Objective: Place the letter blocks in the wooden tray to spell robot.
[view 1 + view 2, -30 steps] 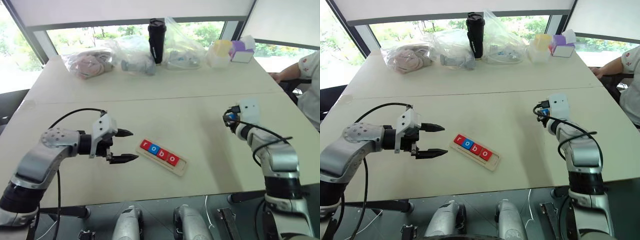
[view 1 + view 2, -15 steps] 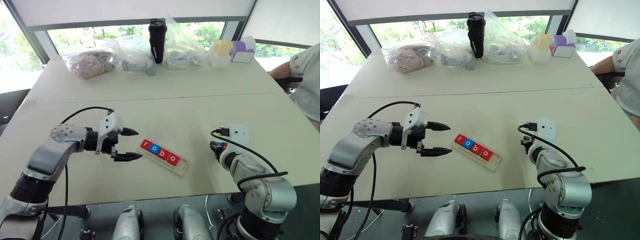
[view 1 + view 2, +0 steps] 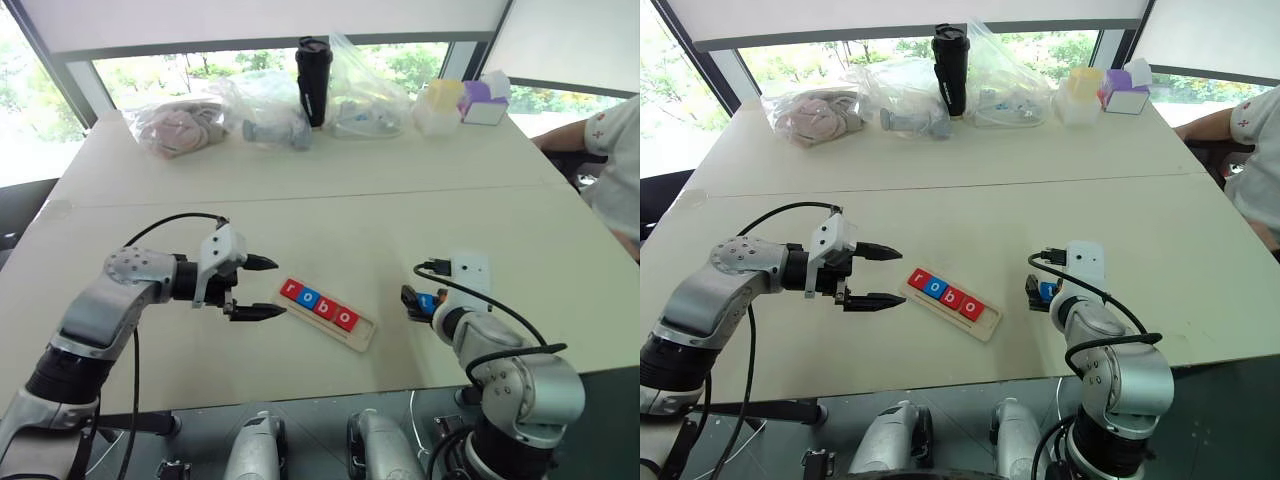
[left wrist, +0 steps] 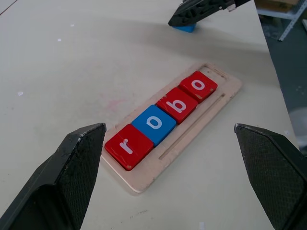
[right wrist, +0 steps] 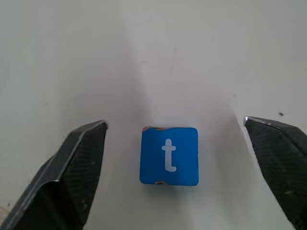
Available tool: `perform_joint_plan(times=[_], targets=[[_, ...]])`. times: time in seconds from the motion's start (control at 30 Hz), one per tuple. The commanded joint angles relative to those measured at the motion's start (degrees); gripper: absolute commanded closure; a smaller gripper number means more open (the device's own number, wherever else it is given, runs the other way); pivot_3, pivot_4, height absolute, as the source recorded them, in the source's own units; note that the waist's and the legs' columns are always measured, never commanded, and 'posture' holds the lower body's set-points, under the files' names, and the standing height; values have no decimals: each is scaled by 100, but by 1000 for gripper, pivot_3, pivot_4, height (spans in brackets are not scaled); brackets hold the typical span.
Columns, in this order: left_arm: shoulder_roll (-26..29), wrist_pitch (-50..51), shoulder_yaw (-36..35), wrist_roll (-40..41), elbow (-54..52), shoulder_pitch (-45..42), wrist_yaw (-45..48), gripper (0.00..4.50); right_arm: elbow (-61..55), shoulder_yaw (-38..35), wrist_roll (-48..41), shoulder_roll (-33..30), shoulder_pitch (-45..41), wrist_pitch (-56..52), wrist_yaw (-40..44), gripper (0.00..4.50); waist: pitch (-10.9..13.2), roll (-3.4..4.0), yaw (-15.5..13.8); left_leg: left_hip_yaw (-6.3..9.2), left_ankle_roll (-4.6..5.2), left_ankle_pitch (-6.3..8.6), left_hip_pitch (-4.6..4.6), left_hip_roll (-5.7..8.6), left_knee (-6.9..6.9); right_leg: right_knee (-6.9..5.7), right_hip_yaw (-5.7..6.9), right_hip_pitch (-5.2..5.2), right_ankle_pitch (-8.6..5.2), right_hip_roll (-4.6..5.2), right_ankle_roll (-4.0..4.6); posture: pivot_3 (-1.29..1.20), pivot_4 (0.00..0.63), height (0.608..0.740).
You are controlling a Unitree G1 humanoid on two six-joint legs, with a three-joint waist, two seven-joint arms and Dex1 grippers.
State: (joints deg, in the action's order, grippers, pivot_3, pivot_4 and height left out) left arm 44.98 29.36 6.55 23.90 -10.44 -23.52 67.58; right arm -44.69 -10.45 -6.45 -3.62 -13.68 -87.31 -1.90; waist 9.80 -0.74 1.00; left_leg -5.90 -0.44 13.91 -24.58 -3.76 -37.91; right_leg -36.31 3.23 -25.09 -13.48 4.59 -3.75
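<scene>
while the wooden tray [image 3: 328, 316] lies slantwise on the table [image 3: 330, 215] near its front edge, four letter blocks sit in it in a row: a red r [image 4: 128, 145], a blue o [image 4: 154, 123], a red b [image 4: 178, 103] and a red o [image 4: 198, 86], with the last slot bare. the blue t block [image 5: 169, 155] lies flat on the table, apart from the tray, toward the front right corner. the right gripper [image 5: 177, 167] hangs over it, fingers spread wide on either side, not touching it. the left gripper [image 3: 258, 288] hovers just beside the tray's r end, fingers apart and holding nothing.
</scene>
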Motion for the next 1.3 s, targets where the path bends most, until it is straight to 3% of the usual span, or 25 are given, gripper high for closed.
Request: perform_joint_plan(times=[0.03,0.13,0.27,0.43,0.53,0.67,0.83,1.13,1.23,1.3], targets=[[76,-89,-36,-45,-64,-15,56,0,-459,442,-151,-1173,-231,896,665,57,1,0,-3,0,0,0,0,1,0,2,0,0,0,1,0,0,150,740],[107,-81,-55,-48,-92,25,87,0,-517,89,-815,-1847,-400,1490,1777,57,2,-2,-1,2,0,0,-1,1,1,6,0,0,-1,0,0,0,150,740],[80,-94,-20,-75,-128,22,118,0,-80,-448,-1727,-3244,523,3068,4237,57,2,-4,-59,5,1,0,0,2,17,11,4,5,-7,-8,-9,0,150,740],[83,-90,-23,-79,-139,-29,137,0,1293,-414,-1399,-4428,1609,5085,5769,57,4,-8,-62,-2,7,4,2,13,13,25,3,22,-15,4,-21,0,150,740],[266,-110,-25,-101,-227,16,287,0,2494,-164,-1173,-4900,1683,6128,6524,57,7,-14,-26,-1,10,6,10,11,-4,22,4,31,-14,4,-20,0,150,740],[492,-16,-222,144,-483,51,466,0,3905,218,-963,-4968,1011,7065,6920,57,10,-13,5,4,9,6,22,3,-7,18,4,31,-13,-2,-20,0,150,740],[672,16,-351,231,-642,83,509,0,4884,687,-714,-4824,405,7794,7153,57,11,-12,-35,0,9,5,18,2,-4,14,5,26,-3,-5,-4,0,150,740],[748,143,-467,342,-876,185,377,0,5475,1121,-575,-4612,-90,8191,7346,57,11,-11,-38,-6,8,5,14,7,-10,12,4,32,-7,-2,-14,0,150,740],[763,146,-481,324,-885,238,334,0,5620,1183,-540,-4585,-178,8273,7365,925,11,-11,-37,-5,7,4,17,7,-10,10,4,33,-7,-3,-13,0,150,740],[770,143,-483,322,-901,274,305,0,5659,1209,-555,-4582,-193,8291,7415,1984,11,-11,-43,-5,7,4,17,7,-10,9,4,33,-7,-3,-13,0,150,740]])
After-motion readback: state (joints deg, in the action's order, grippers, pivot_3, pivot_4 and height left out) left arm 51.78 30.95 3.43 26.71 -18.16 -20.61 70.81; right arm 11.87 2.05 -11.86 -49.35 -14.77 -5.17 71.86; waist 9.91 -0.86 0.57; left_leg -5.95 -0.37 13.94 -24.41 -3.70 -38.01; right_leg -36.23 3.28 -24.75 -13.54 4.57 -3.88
